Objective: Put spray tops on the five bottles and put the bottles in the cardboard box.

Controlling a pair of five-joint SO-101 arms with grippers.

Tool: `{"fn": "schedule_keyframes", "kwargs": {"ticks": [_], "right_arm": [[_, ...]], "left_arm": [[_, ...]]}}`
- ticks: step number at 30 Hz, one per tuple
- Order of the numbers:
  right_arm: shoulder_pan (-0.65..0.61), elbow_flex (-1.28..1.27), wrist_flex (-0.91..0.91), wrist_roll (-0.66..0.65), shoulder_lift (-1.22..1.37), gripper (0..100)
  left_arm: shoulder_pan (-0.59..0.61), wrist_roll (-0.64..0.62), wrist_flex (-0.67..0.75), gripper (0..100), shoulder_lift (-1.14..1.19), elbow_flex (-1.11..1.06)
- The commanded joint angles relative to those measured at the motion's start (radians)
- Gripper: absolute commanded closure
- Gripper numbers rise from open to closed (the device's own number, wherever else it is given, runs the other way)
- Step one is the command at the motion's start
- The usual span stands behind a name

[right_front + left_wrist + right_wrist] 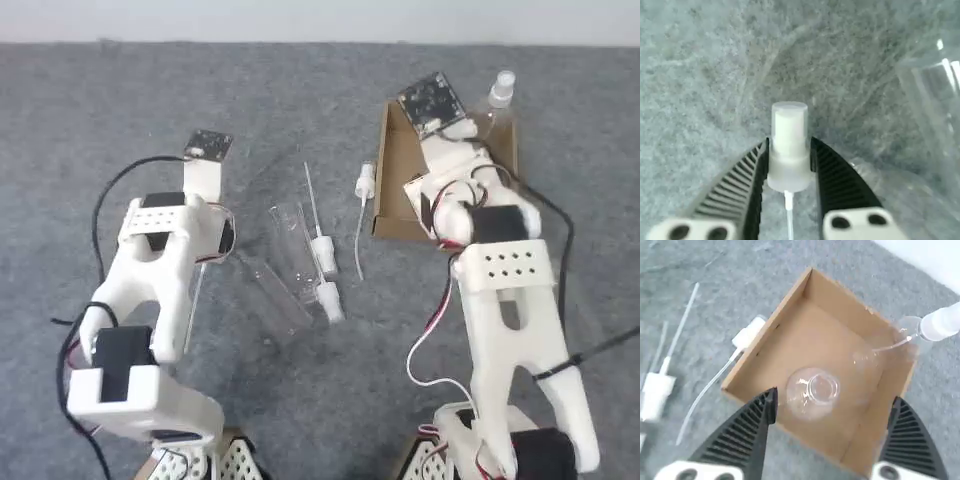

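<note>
**Status: Left End Effector Holding Top, Right Open Over Box**

1. Left end effector (788,150): closed on a spray top (789,125). Both ribbed fingers (752,175) press the collar of the top. The nozzle cap points away from the wrist and the dip tube runs back between the fingers. It sits above the grey desk (100,120), on the left side.

2. Right end effector (834,397): open, jaws spread wide and gripping nothing. It is positioned above the box (767,330).

3. Box contents: an open bottle (812,390) stands upright on the box floor, mouth up, with no top fitted. A capped bottle (912,335) stands at the far corner of the box. Whether its base is inside the wall cannot be determined.

4. Desk, between the arms:
   - Two clear bottles (288,235) (272,290) lie on their sides, close together, with no tops.
   - Two loose tops (323,250) (330,300) lie just beside these bottles, on the box side.
   - A third top (365,183) lies just beside the outer wall of the box, its tube curving toward the arm bases.
</note>
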State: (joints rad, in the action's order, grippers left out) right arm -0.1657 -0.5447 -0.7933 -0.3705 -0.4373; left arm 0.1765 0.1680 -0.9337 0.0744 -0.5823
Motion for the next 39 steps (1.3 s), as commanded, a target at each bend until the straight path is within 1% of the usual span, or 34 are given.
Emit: {"fn": "schedule_keyframes", "kwargs": {"ticks": [1, 5, 8, 12, 20, 25, 27, 30, 32, 34, 39], "right_arm": [[-0.01, -0.069, 0.15, 0.041, -0.042, 71.1], [-0.012, -0.167, 0.297, 0.158, -0.039, 71.2], [-0.018, -0.218, 0.378, 0.193, -0.039, 71.3], [-0.012, -0.249, 0.42, 0.199, -0.024, 71.3], [-0.008, -0.175, 0.492, 0.201, 0.193, 71.2], [0.004, -0.173, 0.507, 0.203, 0.213, 71.6], [0.015, -0.169, 0.512, 0.203, 0.211, 76.6], [0.021, -0.167, 0.549, 0.203, 0.214, 88.7], [0.022, -0.167, 0.556, 0.201, 0.211, 94.8], [0.022, -0.164, 0.555, 0.193, 0.199, 96.9], [0.024, -0.164, 0.519, 0.196, 0.062, 96.2]], "left_arm": [[0.0, -0.009, 0.071, 99, -0.074, -0.028], [0.0, -0.009, 0.072, 99, -0.074, -0.028], [0.002, -0.009, 0.074, 99, -0.074, -0.028], [0.0, -0.009, 0.074, 99, -0.074, -0.028], [-0.002, -0.009, 0.074, 99, -0.071, -0.031], [-0.002, -0.009, 0.075, 99, -0.071, -0.03], [-0.002, -0.009, 0.075, 99, -0.069, -0.03], [-0.002, -0.009, 0.075, 99, -0.066, -0.03], [-0.002, -0.011, 0.075, 99, -0.066, -0.03], [-0.002, -0.011, 0.075, 99, -0.064, -0.03], [-0.003, -0.014, 0.077, 99, -0.064, -0.031]]}}
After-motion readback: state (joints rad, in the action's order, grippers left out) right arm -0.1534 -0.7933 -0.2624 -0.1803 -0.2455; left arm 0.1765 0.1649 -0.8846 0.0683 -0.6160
